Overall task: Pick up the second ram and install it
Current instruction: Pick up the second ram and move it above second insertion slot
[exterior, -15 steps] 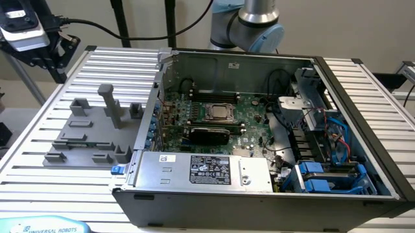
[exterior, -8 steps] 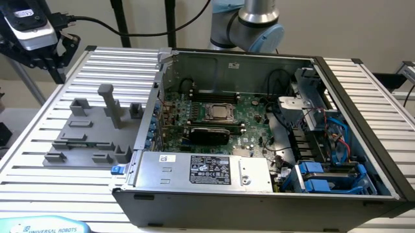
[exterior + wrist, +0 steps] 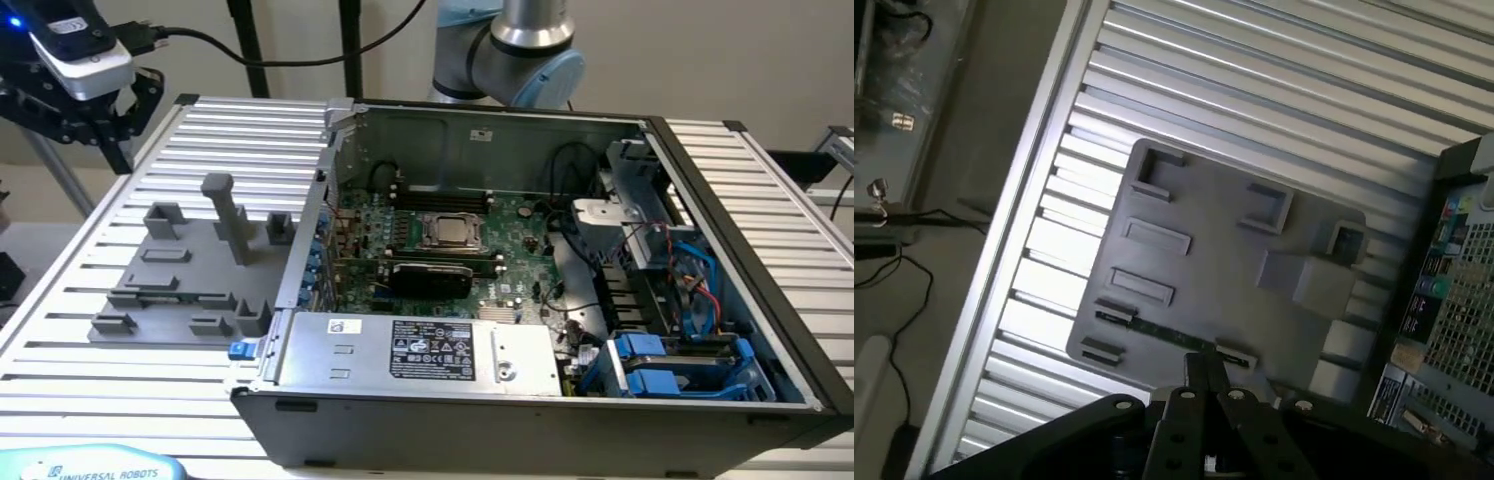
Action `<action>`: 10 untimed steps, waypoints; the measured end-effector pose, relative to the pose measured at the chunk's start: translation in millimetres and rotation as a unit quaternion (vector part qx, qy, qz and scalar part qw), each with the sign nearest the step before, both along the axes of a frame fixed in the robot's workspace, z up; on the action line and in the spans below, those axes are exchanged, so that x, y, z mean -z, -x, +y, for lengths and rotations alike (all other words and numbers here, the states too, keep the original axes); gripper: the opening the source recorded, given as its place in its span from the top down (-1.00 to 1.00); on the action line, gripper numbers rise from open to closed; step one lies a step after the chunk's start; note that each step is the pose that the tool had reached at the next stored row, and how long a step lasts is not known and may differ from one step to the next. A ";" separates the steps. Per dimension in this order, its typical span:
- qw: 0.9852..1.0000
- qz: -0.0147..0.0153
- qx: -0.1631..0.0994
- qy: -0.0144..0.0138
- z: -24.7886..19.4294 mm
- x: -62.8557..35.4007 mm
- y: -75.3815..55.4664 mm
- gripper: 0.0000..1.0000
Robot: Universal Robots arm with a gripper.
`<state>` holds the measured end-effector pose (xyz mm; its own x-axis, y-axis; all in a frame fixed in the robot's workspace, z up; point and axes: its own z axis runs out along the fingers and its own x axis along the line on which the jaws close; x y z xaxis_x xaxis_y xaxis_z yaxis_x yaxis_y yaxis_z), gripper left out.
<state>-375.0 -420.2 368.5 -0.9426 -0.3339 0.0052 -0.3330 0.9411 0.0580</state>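
Pincer (image 3: pixel 1204 372) fully closed, fingers together, nothing held; hovers above grey fixture plate (image 3: pixel 1224 260).

Pale wall (image 3: pixel 747 60) behind ribbed table (image 3: pixel 67 330) (aluminium slats).

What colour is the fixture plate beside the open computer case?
Grey; the flat plastic fixture plate shows best in the wrist view.
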 end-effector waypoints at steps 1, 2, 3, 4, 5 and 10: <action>1.000 0.000 -0.009 0.000 0.0 0.1 0.0 0.79; 1.000 0.000 -0.018 0.000 0.0 0.2 0.0 0.79; 1.000 0.000 -0.027 0.000 0.0 0.4 0.0 0.79; 0.999 0.000 -0.036 0.000 0.0 0.6 0.0 0.79; 0.999 0.000 -0.046 0.000 0.0 0.7 0.0 0.79; 0.996 0.000 -0.091 0.000 0.0 1.3 0.0 0.79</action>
